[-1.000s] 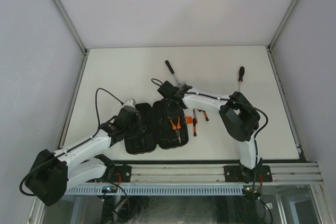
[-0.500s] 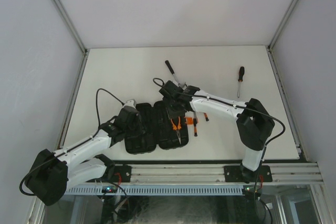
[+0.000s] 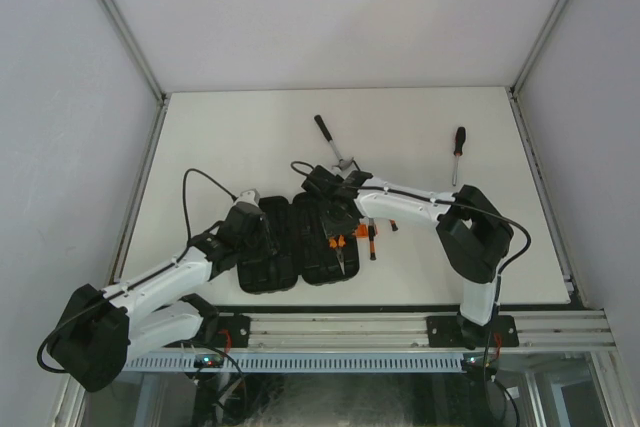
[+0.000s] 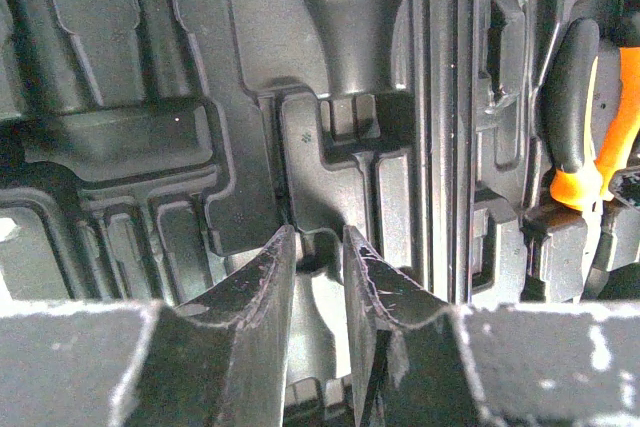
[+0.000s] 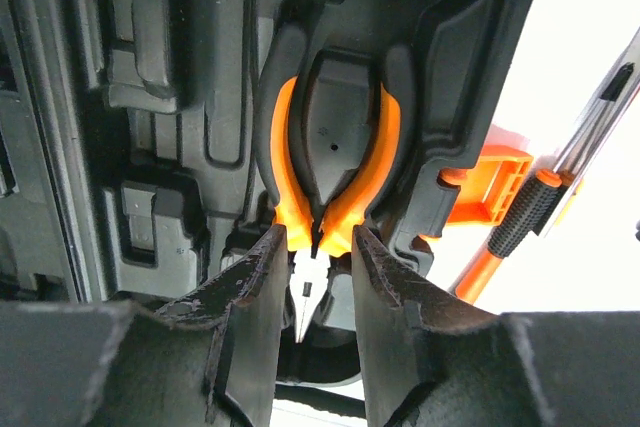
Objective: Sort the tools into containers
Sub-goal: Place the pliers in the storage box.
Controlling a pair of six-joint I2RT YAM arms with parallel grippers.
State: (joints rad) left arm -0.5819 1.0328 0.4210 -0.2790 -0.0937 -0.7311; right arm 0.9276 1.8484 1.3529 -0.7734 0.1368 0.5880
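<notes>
Case (image 3: pixel 268 259), one; pliers (image 5: pixel 374 159), one, slotted inside; hammer (image 3: pixel 331 140), one, on surface (image 3: pixel 230 137). My left pincer (image 4: pixel 315 238), my right pincer (image 5: pixel 318 235): part-open, holding nothing.

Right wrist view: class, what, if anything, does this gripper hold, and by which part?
Apparently nothing. The right gripper has its fingers apart, straddling the steel nose of the orange-handled pliers, which sit in their slot in the tool case.

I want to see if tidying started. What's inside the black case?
Orange-handled pliers lie in a moulded slot of the tool case; the slots visible around them look empty. The robot arms cover some slots, so those can't be checked.
</notes>
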